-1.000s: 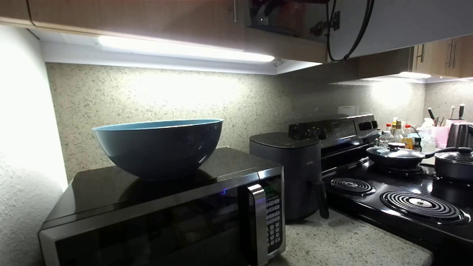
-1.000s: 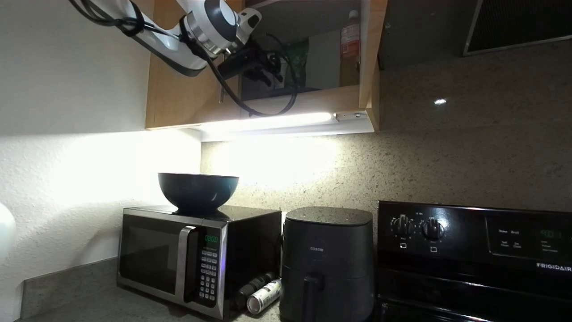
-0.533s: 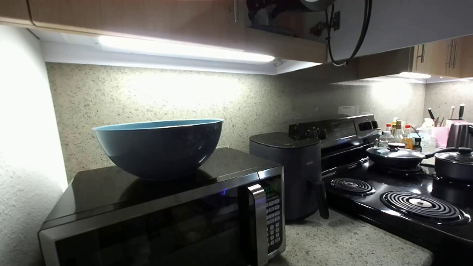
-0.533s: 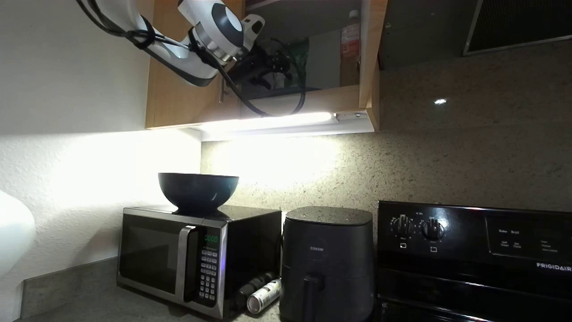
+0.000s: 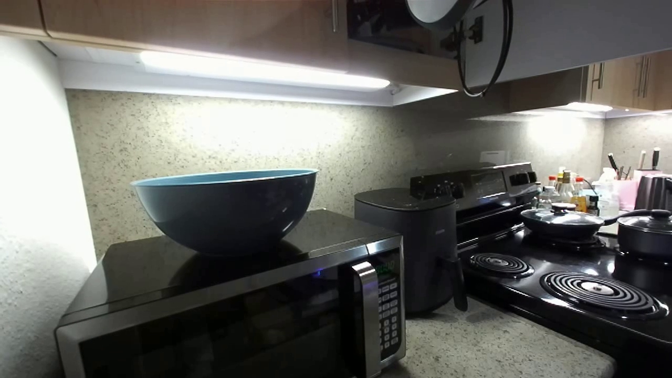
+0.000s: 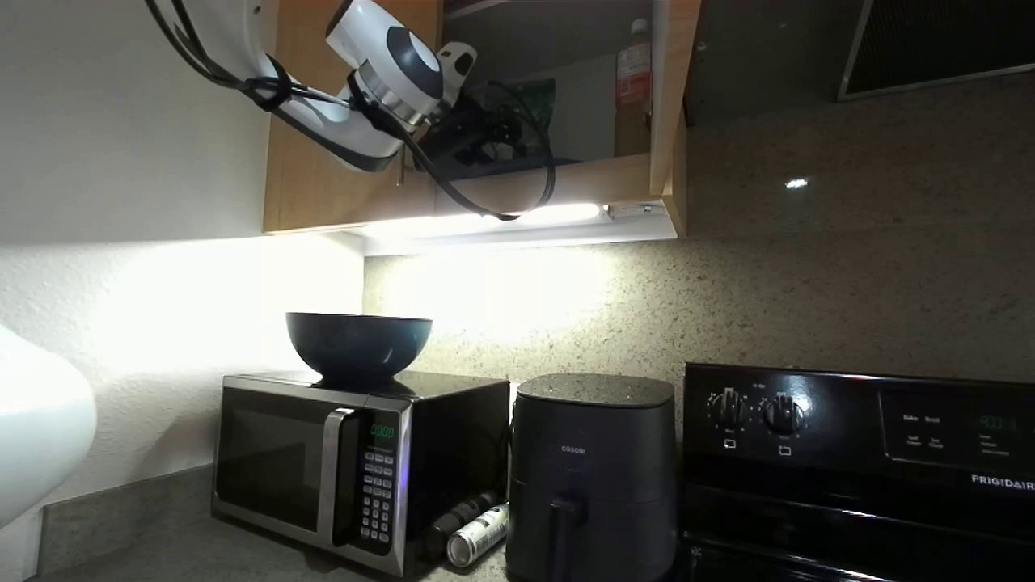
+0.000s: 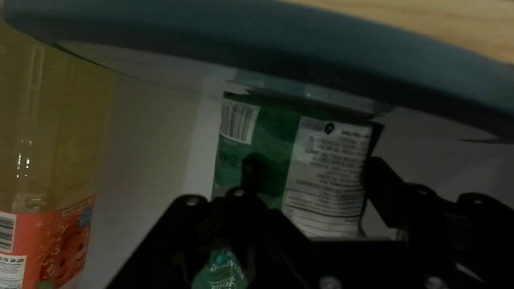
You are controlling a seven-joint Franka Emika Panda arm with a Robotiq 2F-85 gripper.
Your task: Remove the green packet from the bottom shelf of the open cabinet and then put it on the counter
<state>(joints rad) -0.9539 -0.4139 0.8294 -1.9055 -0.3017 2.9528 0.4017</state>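
Note:
The green packet [image 7: 273, 148] stands inside the open cabinet [image 6: 667, 105], its barcode and pale label facing the wrist camera. It also shows in an exterior view [image 6: 540, 99], partly behind my gripper [image 6: 497, 141]. In the wrist view my gripper [image 7: 313, 172] is open. One finger [image 7: 253, 172] lies in front of the packet's green face, the other is at its right edge. I cannot tell whether they touch it. The bottom shelf [image 6: 590, 179] shows by its wooden front edge. The speckled counter [image 5: 488, 341] is far below; it also shows in an exterior view [image 6: 145, 541].
A blue-grey rounded rim [image 7: 257, 44] crosses the wrist view by the packet. A bottle with a red label [image 6: 634, 77] stands in the cabinet. Below are a microwave [image 6: 275, 453] with a large bowl [image 6: 356, 343], an air fryer [image 6: 594, 461], cans [image 6: 477, 535] and a stove [image 5: 572, 283].
My arm and gripper have moved down and slightly rightward in an exterior view, lower in the cabinet opening. A white arm part has come into the top of an exterior view. The cable has shifted.

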